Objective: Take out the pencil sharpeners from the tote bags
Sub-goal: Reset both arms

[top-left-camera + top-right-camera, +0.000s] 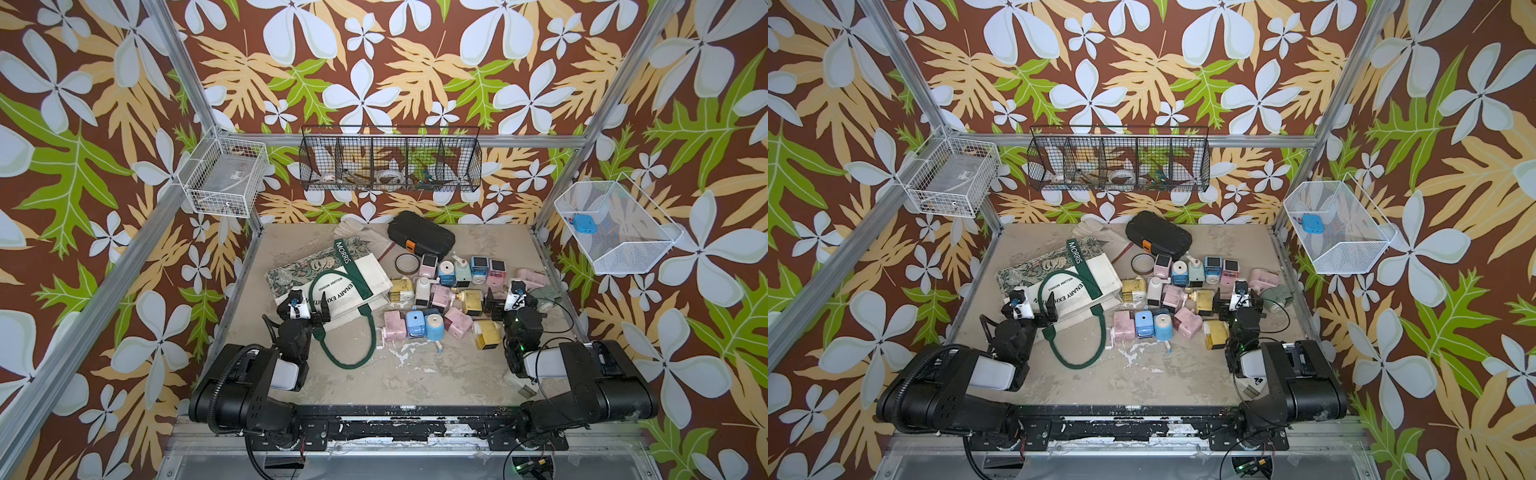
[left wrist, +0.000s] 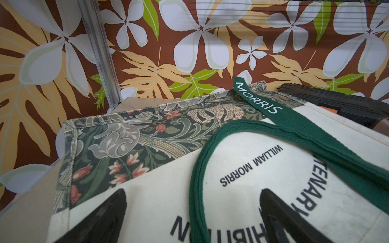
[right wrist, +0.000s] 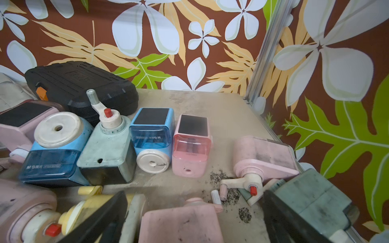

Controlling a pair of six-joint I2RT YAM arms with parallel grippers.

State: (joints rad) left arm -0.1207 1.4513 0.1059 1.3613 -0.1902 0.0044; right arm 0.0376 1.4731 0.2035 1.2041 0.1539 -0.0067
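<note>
Scuffed beige tabletop: cream canvas green-strapped tote bag lies eleven-to-five, mouth toward five; my left claw and right claw gape empty.

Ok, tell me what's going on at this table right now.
Two robot grippers are working on getting pencil sharpeners out of a cream tote bag. The bag lies flattened on the table, with the sharpeners heaped beside it. The left gripper is open over the bag, holding nothing. The right gripper is open among the sharpeners, also empty. Whether any remain inside the bag cannot be seen.
</note>
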